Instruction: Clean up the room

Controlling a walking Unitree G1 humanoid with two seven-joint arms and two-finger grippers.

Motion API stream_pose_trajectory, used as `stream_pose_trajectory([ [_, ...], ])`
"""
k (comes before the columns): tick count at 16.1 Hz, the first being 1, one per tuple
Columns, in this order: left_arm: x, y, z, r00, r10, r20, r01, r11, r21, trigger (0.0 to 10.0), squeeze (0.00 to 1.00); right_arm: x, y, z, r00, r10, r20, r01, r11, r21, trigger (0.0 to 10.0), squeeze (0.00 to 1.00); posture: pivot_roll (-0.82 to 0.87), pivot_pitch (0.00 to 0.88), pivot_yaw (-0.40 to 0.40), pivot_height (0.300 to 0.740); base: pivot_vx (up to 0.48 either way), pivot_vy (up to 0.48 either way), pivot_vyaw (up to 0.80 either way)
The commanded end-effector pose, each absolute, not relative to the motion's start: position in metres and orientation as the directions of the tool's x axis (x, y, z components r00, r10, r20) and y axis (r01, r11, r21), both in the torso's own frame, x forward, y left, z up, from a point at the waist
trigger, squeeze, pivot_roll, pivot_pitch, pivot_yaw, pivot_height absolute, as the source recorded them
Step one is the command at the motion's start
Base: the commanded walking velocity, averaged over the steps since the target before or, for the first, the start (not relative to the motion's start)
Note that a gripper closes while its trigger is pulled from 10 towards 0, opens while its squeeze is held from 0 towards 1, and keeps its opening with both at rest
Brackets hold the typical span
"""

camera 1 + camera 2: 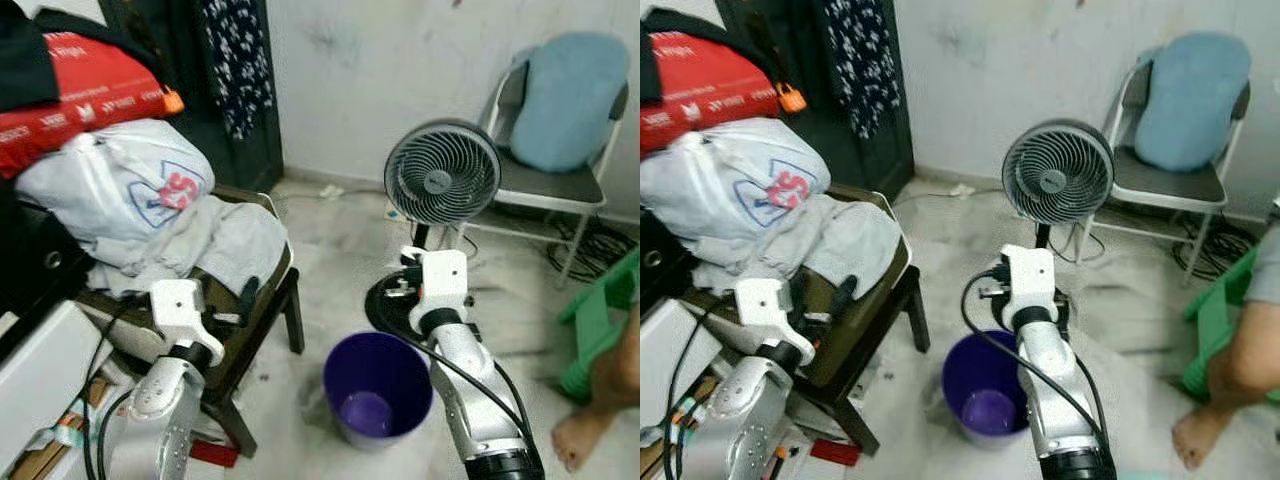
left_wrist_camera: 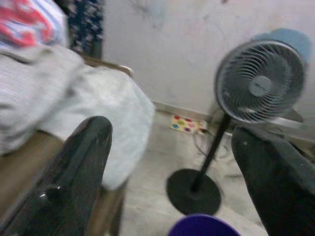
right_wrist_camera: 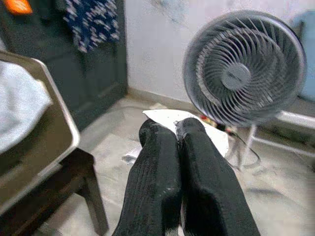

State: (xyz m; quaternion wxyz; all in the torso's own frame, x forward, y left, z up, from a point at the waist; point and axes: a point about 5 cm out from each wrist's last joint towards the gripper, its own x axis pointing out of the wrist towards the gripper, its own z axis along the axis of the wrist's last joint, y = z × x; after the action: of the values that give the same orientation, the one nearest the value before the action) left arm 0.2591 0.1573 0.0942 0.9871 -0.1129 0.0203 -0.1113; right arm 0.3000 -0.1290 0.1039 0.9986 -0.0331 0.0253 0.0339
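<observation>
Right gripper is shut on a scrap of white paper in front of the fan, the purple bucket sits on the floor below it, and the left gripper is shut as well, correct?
Not quite. The left gripper is open: the left wrist view shows its two fingers wide apart. The rest holds: the right gripper is shut on the white paper in front of the fan, with the purple bucket on the floor below.

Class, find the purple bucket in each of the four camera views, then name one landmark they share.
Left eye view: purple bucket on the floor, bottom centre, before the fan.
Right eye view: bottom centre, partly behind the right arm.
Left wrist view: its rim alone, at the bottom edge.
Right wrist view: not in it.
Shared landmark: the grey standing fan.
</observation>
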Motion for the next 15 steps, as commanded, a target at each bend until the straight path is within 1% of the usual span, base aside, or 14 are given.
stream_pose_trajectory([
  [1,0.257,0.16,0.097,0.969,-0.246,-0.009,0.238,0.947,-0.217,10.0,0.0,0.303,-0.129,0.103,0.997,0.053,-0.059,-0.057,0.996,-0.065,10.0,0.0,-0.09,0.021,0.045,0.74,0.0,0.0,0.0],
  [3,0.246,0.16,0.095,0.94,-0.339,-0.033,0.331,0.932,-0.151,10.0,0.0,0.305,-0.126,0.085,0.987,0.023,-0.162,-0.034,0.998,-0.06,10.0,0.0,-0.08,0.041,0.047,0.74,0.0,0.0,0.0],
  [4,0.241,0.165,0.094,0.935,-0.352,-0.044,0.344,0.929,-0.133,10.0,0.0,0.306,-0.126,0.079,0.983,-0.001,-0.183,-0.01,0.998,-0.061,10.0,0.0,-0.07,0.056,0.051,0.74,0.0,0.0,0.0],
  [6,0.224,0.185,0.09,0.933,-0.35,-0.086,0.34,0.934,-0.113,10.0,0.0,0.305,-0.125,0.068,0.974,-0.02,-0.225,0.01,0.999,-0.044,10.0,0.0,-0.03,0.092,0.063,0.74,0.0,0.0,0.0],
  [7,0.212,0.199,0.081,0.927,-0.344,-0.151,0.335,0.938,-0.085,10.0,0.0,0.306,-0.123,0.064,0.971,-0.022,-0.24,0.009,0.998,-0.054,10.0,0.0,-0.02,0.102,0.065,0.74,0.0,0.0,0.0],
  [8,0.206,0.205,0.079,0.925,-0.339,-0.169,0.33,0.941,-0.082,10.0,0.0,0.305,-0.12,0.061,0.967,-0.022,-0.253,0.007,0.998,-0.058,10.0,0.0,-0.01,0.123,0.071,0.74,0.0,0.0,0.0],
  [9,0.187,0.221,0.078,0.917,-0.334,-0.22,0.327,0.943,-0.07,10.0,0.0,0.305,-0.11,0.051,0.952,-0.018,-0.306,-0.007,0.997,-0.08,10.0,0.0,0.01,0.148,0.08,0.74,0.0,0.0,0.0],
  [10,0.18,0.227,0.08,0.913,-0.33,-0.24,0.327,0.944,-0.053,10.0,0.0,0.307,-0.107,0.047,0.946,-0.04,-0.322,0.008,0.995,-0.1,10.0,0.0,0.02,0.156,0.082,0.74,0.0,0.0,0.0],
  [12,0.178,0.232,0.085,0.914,-0.326,-0.242,0.326,0.945,-0.041,10.0,0.0,0.312,-0.111,0.047,0.942,-0.097,-0.321,0.045,0.985,-0.165,10.0,0.0,0.06,0.175,0.091,0.74,0.0,0.0,0.0],
  [13,0.178,0.235,0.092,0.917,-0.316,-0.243,0.319,0.947,-0.031,10.0,0.0,0.321,-0.117,0.048,0.939,-0.12,-0.322,0.074,0.986,-0.152,10.0,0.0,0.08,0.186,0.104,0.74,0.0,0.0,0.0],
  [15,0.169,0.242,0.096,0.911,-0.314,-0.267,0.321,0.947,-0.02,10.0,0.0,0.326,-0.107,0.053,0.95,-0.101,-0.297,0.062,0.988,-0.139,10.0,0.0,0.1,0.207,0.13,0.74,0.0,0.0,0.0],
])
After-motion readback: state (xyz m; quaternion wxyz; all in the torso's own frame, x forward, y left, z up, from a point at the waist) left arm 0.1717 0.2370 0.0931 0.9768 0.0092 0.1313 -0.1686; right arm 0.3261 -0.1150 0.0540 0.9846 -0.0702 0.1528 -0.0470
